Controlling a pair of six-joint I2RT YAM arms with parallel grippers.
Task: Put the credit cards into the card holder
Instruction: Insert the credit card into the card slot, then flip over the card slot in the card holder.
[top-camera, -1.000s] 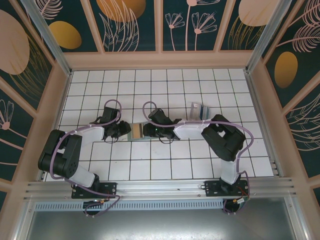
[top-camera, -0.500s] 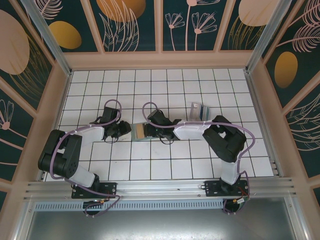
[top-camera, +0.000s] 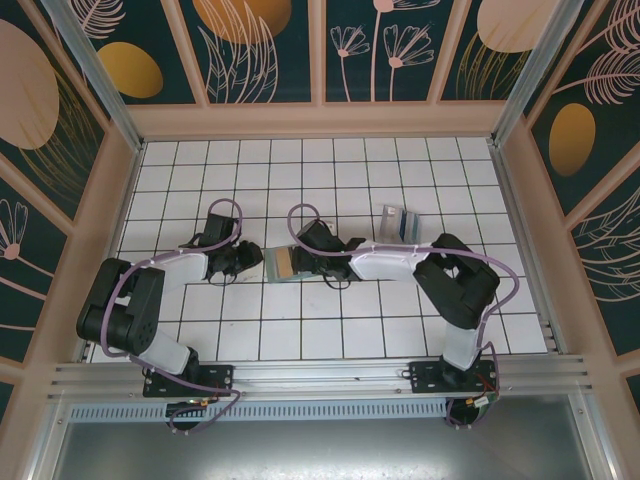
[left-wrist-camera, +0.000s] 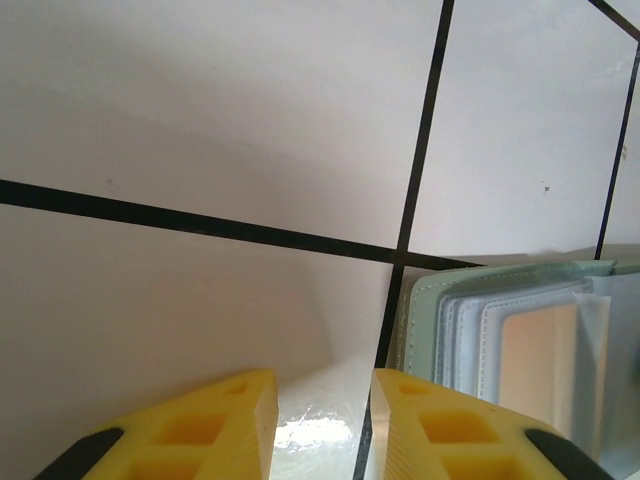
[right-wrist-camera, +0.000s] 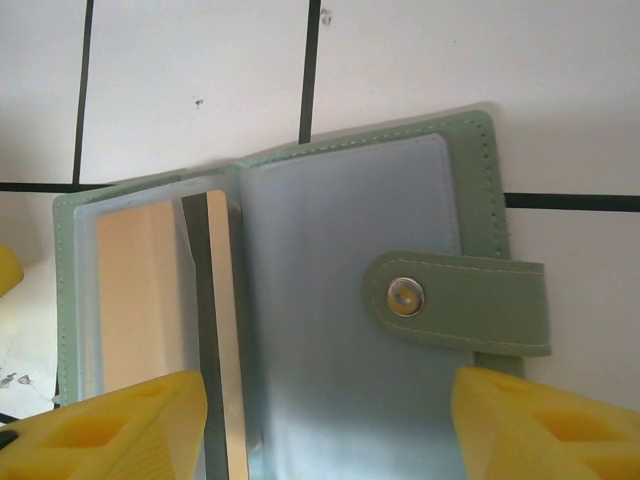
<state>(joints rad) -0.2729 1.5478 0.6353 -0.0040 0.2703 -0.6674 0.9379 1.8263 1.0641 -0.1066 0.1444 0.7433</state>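
Sage-green holder (right-wrist-camera: 330, 240) lies open on the counter (top-camera: 330, 335) between the two arms, tan inside up. One card (right-wrist-camera: 222, 340), dark stripe showing, sits at the fold, seemingly part-way into a sleeve. Right pincer (right-wrist-camera: 325, 430) hovers wide over it, holding nothing. Left pincer (left-wrist-camera: 325, 420) is narrow and empty at the holder's left edge, probably steadying it. The step looks like seating this card. Next it needs pushing fully home, then the other cards (top-camera: 400, 222), well apart to the right, need fetching. Since a second ago the right elbow has swung outward and the holder seems nudged slightly right.
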